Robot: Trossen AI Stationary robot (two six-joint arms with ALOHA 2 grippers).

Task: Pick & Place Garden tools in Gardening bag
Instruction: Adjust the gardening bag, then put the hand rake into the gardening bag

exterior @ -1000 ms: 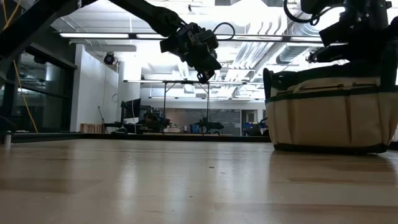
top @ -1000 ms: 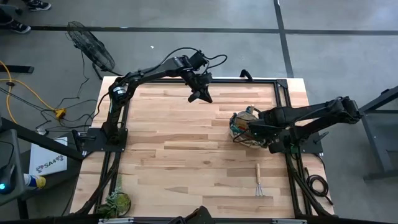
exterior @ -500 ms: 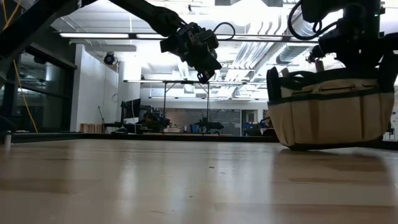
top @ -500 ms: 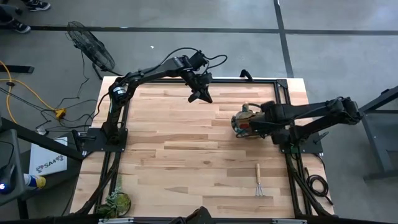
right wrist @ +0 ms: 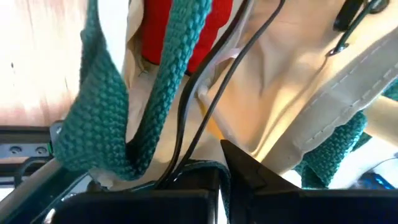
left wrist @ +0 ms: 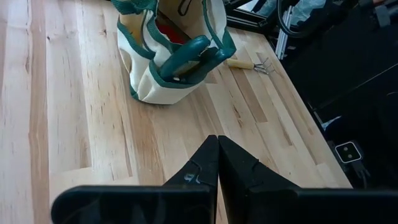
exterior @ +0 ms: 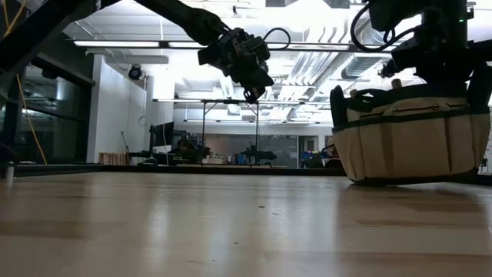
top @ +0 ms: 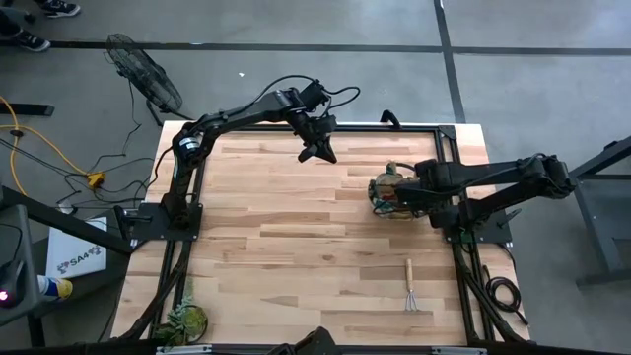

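While the bag is tipped up: it is held by the pinched-closed right gripper.
Left gripper: closed, empty, raised.
Rake: left on the table.

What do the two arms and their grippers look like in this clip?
Both arms are black, built of slim jointed links. The left arm has a silver joint near its base and a black cable looping over its wrist. The left gripper has two dark wedge fingers tapering to a point. The right arm is likewise black.
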